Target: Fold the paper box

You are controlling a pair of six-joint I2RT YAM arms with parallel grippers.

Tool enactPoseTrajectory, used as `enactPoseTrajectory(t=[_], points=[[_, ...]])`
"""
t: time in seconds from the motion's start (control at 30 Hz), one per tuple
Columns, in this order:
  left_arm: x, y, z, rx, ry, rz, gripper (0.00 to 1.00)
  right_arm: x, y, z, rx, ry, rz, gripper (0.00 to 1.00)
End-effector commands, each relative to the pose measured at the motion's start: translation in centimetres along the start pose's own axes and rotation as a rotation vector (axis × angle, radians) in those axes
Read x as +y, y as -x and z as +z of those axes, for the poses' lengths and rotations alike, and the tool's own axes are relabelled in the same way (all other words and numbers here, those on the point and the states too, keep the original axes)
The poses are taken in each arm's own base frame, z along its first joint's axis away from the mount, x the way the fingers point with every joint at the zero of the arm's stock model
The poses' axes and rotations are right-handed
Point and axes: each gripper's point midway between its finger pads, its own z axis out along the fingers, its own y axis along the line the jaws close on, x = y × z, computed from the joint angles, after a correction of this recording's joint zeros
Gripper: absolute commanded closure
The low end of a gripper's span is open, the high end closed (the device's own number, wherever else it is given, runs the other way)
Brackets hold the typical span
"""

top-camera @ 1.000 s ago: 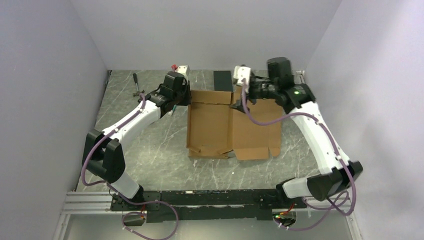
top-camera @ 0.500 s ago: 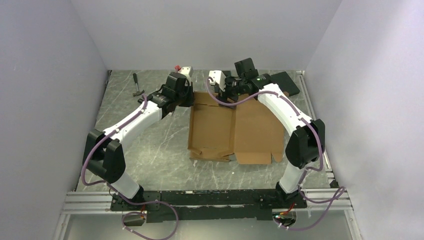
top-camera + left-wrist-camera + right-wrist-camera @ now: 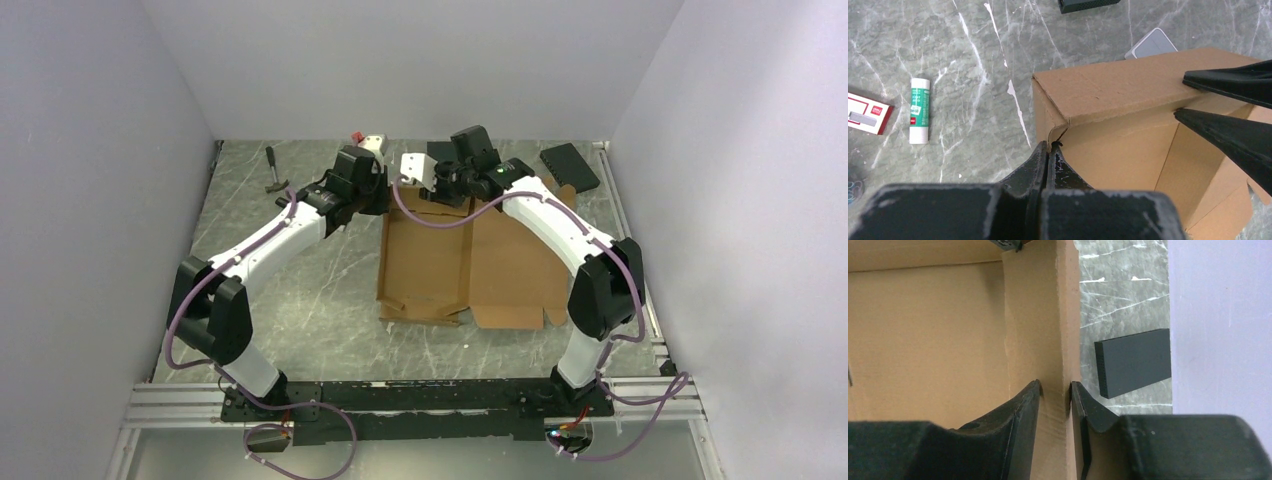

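The brown paper box (image 3: 465, 262) lies partly folded in the middle of the table, its far wall and left wall raised. My left gripper (image 3: 1049, 146) is shut on the far end of the left wall at the box's far left corner (image 3: 383, 205). My right gripper (image 3: 1055, 385) straddles the raised far wall, one finger inside and one outside, closing on the cardboard. In the left wrist view its two black fingers (image 3: 1228, 82) bracket that wall's top edge. From above it sits at the far wall's left half (image 3: 435, 193).
A black slab (image 3: 1133, 362) lies just behind the far wall; another (image 3: 570, 165) lies at the far right. A glue stick (image 3: 919, 110), a red-and-white packet (image 3: 868, 112) and a translucent case (image 3: 1151, 44) lie nearby. A tool (image 3: 272, 170) lies far left.
My right arm has swung left along the far wall, from the box's right part toward its left half, and its jaws are closing onto the wall. The left arm has stayed put.
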Motion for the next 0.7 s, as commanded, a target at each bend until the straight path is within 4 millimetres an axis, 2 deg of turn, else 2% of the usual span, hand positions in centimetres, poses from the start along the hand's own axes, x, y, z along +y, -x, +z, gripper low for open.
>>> enactPoseTrajectory(t=[0.0, 0.1, 0.3, 0.5, 0.67], points=[[-1.8, 2.1, -0.4, -0.068, -0.066, 0.01, 1.0, -1.1, 0.9, -0.6, -0.014, -0.078, -0.048, 0.68], [-2.0, 2.2, -0.4, -0.069, -0.071, 0.009, 1.0, -0.8, 0.7, -0.3, -0.003, -0.097, -0.07, 0.72], [-2.0, 2.1, -0.4, -0.068, -0.072, 0.01, 1.0, -0.7, 0.6, 0.0, -0.006, -0.153, -0.098, 1.0], [-2.6, 1.7, -0.1, -0.052, -0.105, 0.005, 1.0, -0.6, 0.6, -0.1, -0.017, -0.194, -0.058, 1.0], [-3.2, 1.4, 0.1, -0.042, -0.139, -0.004, 1.0, 0.5, 0.1, 0.2, -0.02, -0.175, -0.046, 1.0]])
